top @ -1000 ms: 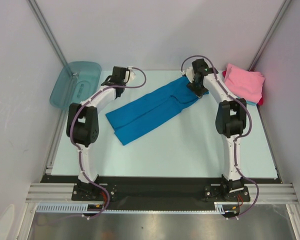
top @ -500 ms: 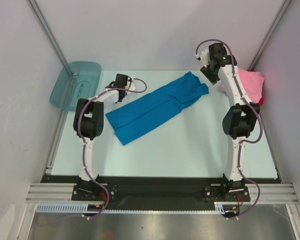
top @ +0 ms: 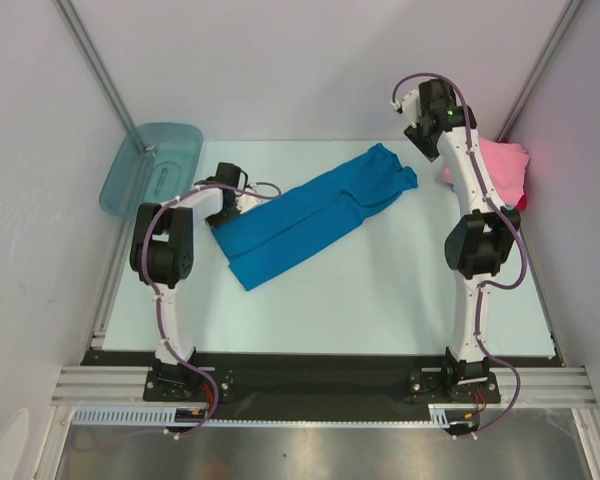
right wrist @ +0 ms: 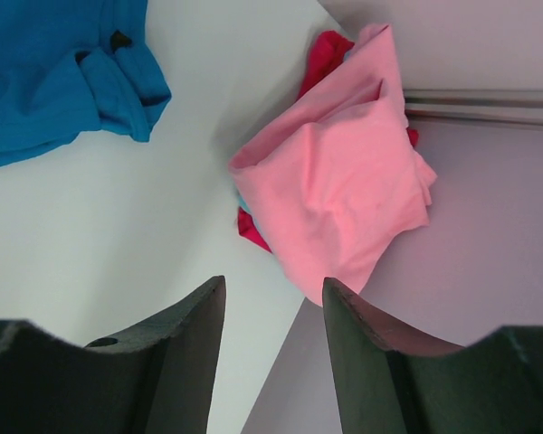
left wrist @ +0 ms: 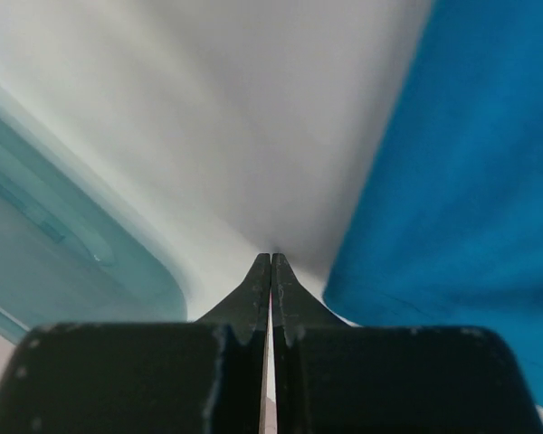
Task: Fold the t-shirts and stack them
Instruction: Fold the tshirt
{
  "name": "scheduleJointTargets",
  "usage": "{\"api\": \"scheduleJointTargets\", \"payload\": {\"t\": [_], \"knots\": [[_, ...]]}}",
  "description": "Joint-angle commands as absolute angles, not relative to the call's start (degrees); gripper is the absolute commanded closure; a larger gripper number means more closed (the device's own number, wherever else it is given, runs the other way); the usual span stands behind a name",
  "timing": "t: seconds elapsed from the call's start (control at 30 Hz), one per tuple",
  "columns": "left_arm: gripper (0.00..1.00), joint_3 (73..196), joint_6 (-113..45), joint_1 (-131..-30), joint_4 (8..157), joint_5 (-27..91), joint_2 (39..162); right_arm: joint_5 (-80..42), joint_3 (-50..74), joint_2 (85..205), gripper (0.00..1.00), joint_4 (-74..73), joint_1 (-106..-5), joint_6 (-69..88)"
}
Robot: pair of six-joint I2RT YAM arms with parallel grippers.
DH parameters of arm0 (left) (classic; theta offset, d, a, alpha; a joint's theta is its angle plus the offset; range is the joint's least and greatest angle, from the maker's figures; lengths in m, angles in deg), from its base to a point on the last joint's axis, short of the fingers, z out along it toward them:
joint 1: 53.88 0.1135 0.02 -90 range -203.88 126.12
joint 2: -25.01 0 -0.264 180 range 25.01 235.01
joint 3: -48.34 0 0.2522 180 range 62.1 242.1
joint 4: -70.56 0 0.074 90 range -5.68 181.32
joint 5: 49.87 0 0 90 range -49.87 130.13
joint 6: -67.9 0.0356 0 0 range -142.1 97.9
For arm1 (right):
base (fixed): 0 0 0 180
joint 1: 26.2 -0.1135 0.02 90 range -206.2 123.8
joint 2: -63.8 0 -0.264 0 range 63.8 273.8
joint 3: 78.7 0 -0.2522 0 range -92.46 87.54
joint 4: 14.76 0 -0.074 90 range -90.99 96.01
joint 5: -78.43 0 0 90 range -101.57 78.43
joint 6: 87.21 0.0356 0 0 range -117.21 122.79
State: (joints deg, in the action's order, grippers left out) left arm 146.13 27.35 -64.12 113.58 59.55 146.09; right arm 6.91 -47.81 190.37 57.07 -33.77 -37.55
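Note:
A bright blue t-shirt [top: 308, 212], folded lengthwise into a long strip, lies slantwise across the table middle. My left gripper [top: 223, 205] is shut and empty, low at the strip's left end; the blue cloth [left wrist: 471, 181] lies just right of its tips [left wrist: 271, 262]. A pink t-shirt [top: 502, 165] tops a pile at the back right, with red and light blue edges [right wrist: 253, 226] under it. My right gripper [top: 420, 135] is open and empty, raised between the blue shirt's collar end [right wrist: 81, 72] and the pink shirt [right wrist: 344, 190].
A translucent teal plastic tub [top: 150, 167] leans at the back left corner; its rim [left wrist: 81, 262] shows left of my left fingertips. Grey walls enclose the table on three sides. A metal rail [right wrist: 480, 107] runs behind the pink pile.
My right gripper let go of the blue shirt's collar end and rose back-right. My left gripper moved forward and left, down to the strip's left end.

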Motion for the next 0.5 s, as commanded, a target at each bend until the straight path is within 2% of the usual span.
{"api": "scheduleJointTargets", "payload": {"t": [0.0, 0.47], "knots": [[1.0, 144.64, 29.84, -64.16, 116.75, 54.46, 141.65, 8.64, -51.59, 190.63, 0.48, 55.52, -34.63, -39.13], [0.99, 145.69, 32.13, -64.16, 114.03, 50.94, 144.46, 9.08, -52.03, 191.33, 0.49, 54.29, -36.13, -39.4]]}}
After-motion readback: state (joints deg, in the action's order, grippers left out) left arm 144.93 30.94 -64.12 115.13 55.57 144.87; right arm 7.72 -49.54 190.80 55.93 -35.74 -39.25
